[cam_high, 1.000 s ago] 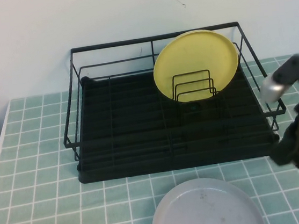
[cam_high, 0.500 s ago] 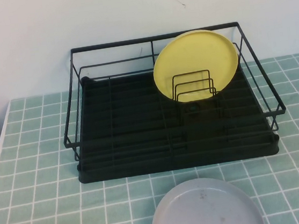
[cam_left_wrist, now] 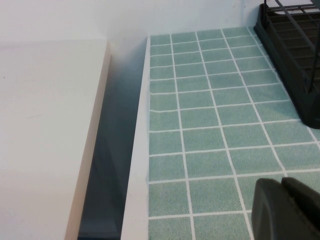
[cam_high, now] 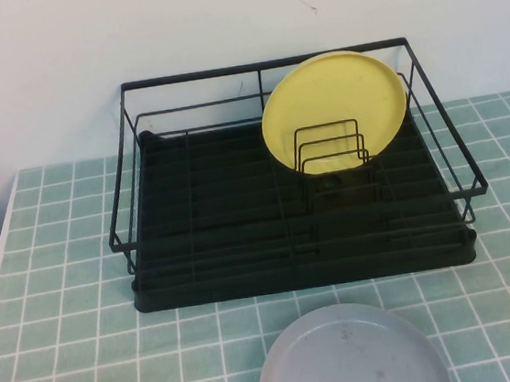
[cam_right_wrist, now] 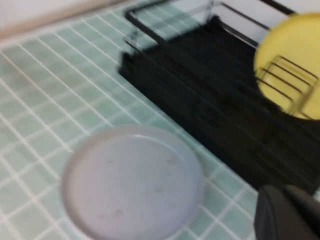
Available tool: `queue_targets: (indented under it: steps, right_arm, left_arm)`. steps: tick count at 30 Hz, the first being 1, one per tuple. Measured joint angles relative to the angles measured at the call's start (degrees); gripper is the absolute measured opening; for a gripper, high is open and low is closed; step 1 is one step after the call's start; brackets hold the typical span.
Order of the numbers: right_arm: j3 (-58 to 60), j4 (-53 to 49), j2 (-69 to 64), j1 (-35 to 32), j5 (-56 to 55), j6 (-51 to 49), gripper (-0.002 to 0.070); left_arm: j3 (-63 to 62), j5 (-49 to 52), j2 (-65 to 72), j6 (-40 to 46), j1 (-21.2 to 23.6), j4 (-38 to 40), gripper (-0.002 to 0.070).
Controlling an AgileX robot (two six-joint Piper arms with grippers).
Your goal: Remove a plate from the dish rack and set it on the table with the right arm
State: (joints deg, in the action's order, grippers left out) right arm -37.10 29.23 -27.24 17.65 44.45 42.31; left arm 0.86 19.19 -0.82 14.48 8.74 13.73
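The pale grey plate [cam_high: 352,355] lies flat on the teal tiled table [cam_high: 64,296], in front of the black wire dish rack [cam_high: 297,232]; the right wrist view also shows the plate [cam_right_wrist: 132,180] and the rack [cam_right_wrist: 210,110]. Neither arm shows in the high view. My right gripper [cam_right_wrist: 284,212] is shut and empty, hovering above the tiles beside the plate, apart from it. My left gripper [cam_left_wrist: 282,207] is shut with nothing in it, over the tiles near the table's left edge, with the rack's corner [cam_left_wrist: 295,60] off to one side.
A yellow plate [cam_high: 334,113] stands upright in the wire dividers at the rack's back right. A white wall runs behind the rack. A white surface [cam_left_wrist: 45,125] lies beyond a gap off the table's left edge.
The right arm, seen a second ago at the rack's right end, has pulled back out of the high view, its gripper closing. The grey plate has not moved.
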Motion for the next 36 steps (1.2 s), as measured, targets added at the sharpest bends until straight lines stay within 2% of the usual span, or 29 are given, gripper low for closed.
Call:
queue_targets:
  steps: [5, 10, 13, 16, 24, 31, 36]
  right_arm:
    - [3.18, -3.49, 2.16, 0.0, -8.24, -1.71, -0.0001]
    - [11.94, -4.2, 4.84, -0.24, -22.63, -1.9, -0.0001]
    - [18.63, -5.84, 9.24, -2.43, -30.83, -2.49, -0.0001]
    - [24.4, -10.36, 14.36, -6.67, -35.19, -7.16, -0.0001]
    - [37.81, -24.11, 25.52, -17.65, -36.28, -25.91, -0.0001]
    - [38.63, -28.8, 27.87, -18.96, -26.52, -27.79, -0.0001]
    - [38.52, -29.23, 27.87, -18.96, -25.58, -27.93, -0.0001]
  left_arm:
    - [0.0, 0.0, 0.0, 0.0, 0.0, 0.0, -0.0004]
    - [0.0, 0.0, 0.0, 0.0, 0.0, 0.1, -0.0004]
    - [0.0, 0.0, 0.0, 0.0, 0.0, 0.1, -0.0004]
    - [0.0, 0.0, 0.0, 0.0, 0.0, 0.1, -0.0004]
    - [0.0, 0.0, 0.0, 0.0, 0.0, 0.1, -0.0004]
    - [0.0, 0.0, 0.0, 0.0, 0.0, 0.1, -0.0004]
    - [0.0, 0.0, 0.0, 0.0, 0.0, 0.1, -0.0004]
